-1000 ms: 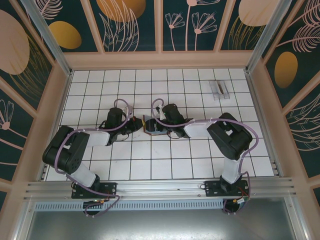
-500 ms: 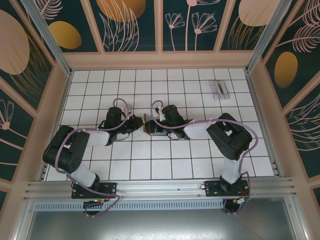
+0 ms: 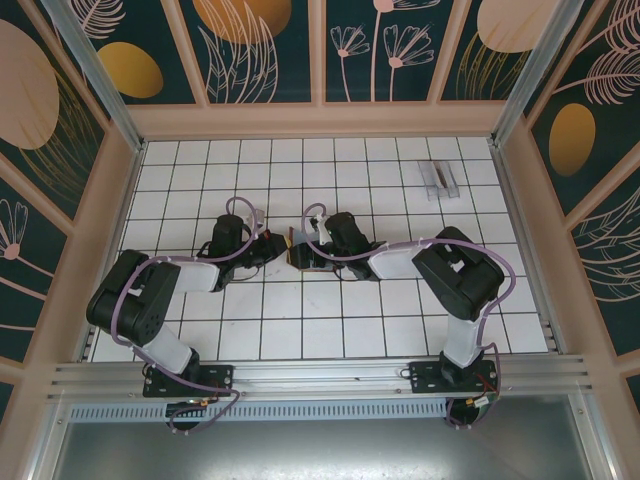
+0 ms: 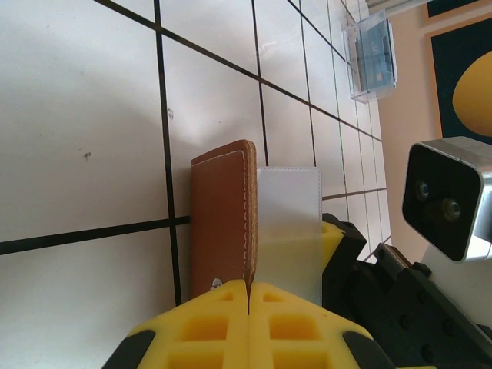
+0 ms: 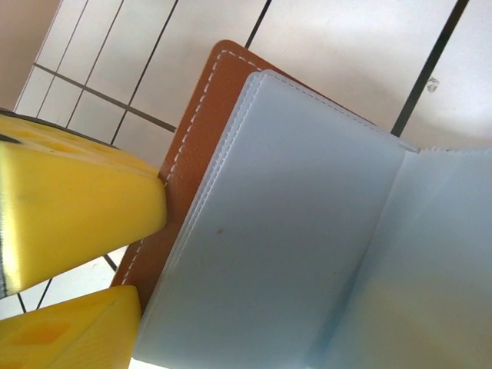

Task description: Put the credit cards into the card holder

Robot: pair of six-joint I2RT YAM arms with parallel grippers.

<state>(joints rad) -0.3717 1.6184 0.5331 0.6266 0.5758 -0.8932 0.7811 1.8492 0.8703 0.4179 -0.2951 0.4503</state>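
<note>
The left gripper [image 4: 247, 286] is pinching the wallet [image 4: 223, 219] by the near edge of its brown leather cover. Its yellow fingers are pressed together on the leather, and the cover is reaching straight out ahead of the fingertips. Just right of those fingers, the wallet's pale plastic sleeves [image 4: 288, 223] are fanning away from the leather. On the sleeves' far side the right gripper [image 3: 318, 252] is sitting with its jaws spread wide. Part of the wallet is showing between them, and I cannot tell whether a finger is touching a sleeve.

The cards [image 4: 371, 58] are standing in a clear stand [image 3: 440, 178], well beyond both grippers toward the back right. None appears to be in the wallet yet.

The main risk, as I judge it, is the wallet swinging or slipping, because only a thin strip of leather is being held. A card pushed in off-line could lever it out of the pinch. The limp sleeves could also be falling shut once the right arm is going for a card. The arms are working very close together and could be knocking each other. A clumsy grab could be tipping the light stand.
</note>
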